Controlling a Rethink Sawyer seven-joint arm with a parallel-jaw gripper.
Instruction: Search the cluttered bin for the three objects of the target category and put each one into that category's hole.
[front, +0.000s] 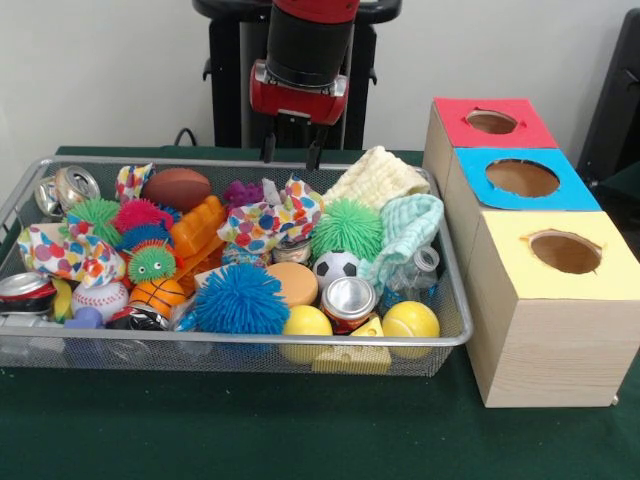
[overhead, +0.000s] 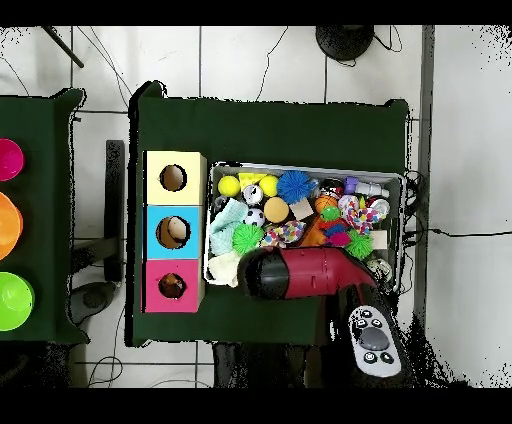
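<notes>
Bin (front: 455, 330) long axis left-right; pincer (front: 291, 152) open above.

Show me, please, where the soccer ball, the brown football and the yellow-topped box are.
soccer ball (front: 337, 266), front view, its top face.
brown football (front: 177, 187), front view, its middle.
yellow-topped box (front: 520, 252), front view, bare yellow top left of the hole.

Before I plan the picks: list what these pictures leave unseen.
- Gripper: in the overhead view the red arm covers it.
- Bin: in the overhead view the arm hides its edge nearest the robot.
- Box holes: both views show only part of the insides.
- Lower layers of clutter: buried under the top toys in both views.
</notes>
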